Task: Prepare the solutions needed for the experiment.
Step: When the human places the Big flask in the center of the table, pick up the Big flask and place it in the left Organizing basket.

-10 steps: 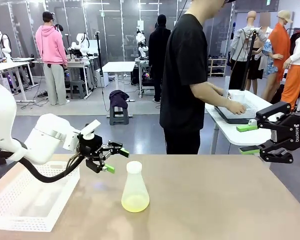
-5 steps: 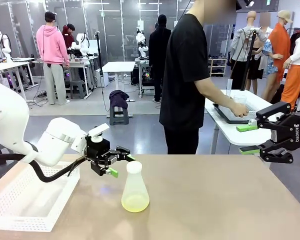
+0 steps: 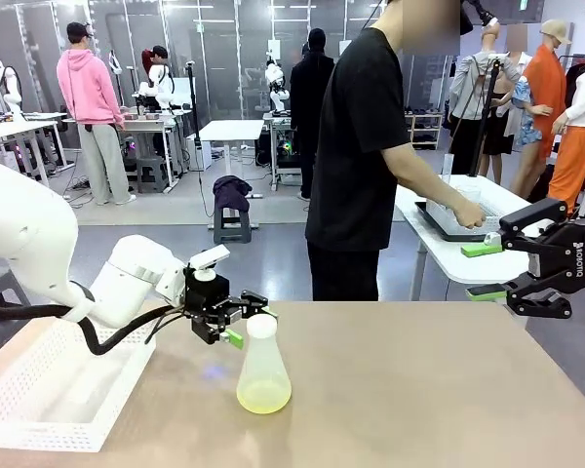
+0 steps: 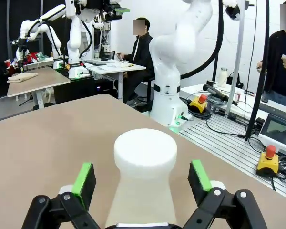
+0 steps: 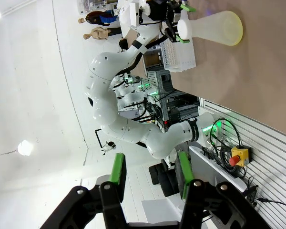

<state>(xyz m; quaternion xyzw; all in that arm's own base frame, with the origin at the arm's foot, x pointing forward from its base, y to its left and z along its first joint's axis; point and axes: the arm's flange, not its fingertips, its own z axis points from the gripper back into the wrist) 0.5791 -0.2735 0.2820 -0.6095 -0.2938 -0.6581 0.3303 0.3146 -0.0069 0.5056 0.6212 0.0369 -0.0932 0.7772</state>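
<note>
Frosted plastic makes up the flask (image 3: 263,366), which stands upright in the middle of the brown worktop (image 3: 419,390). The solutions (image 3: 263,395) are a little pale yellow-green liquid lying in the bottom of the flask. The left end effector (image 3: 244,322) is at the flask's neck, with its green pads (image 4: 84,177) wide apart on either side of the white cap (image 4: 145,150) and not touching it. A white basket (image 3: 49,390) sits on the worktop to the left of the flask. The right end effector (image 3: 483,270) hangs well to the right of the flask, past the worktop's edge, its fingers partly apart and holding nothing. A person (image 3: 366,156) stands behind the flask, turned to a side table (image 3: 448,255).
</note>
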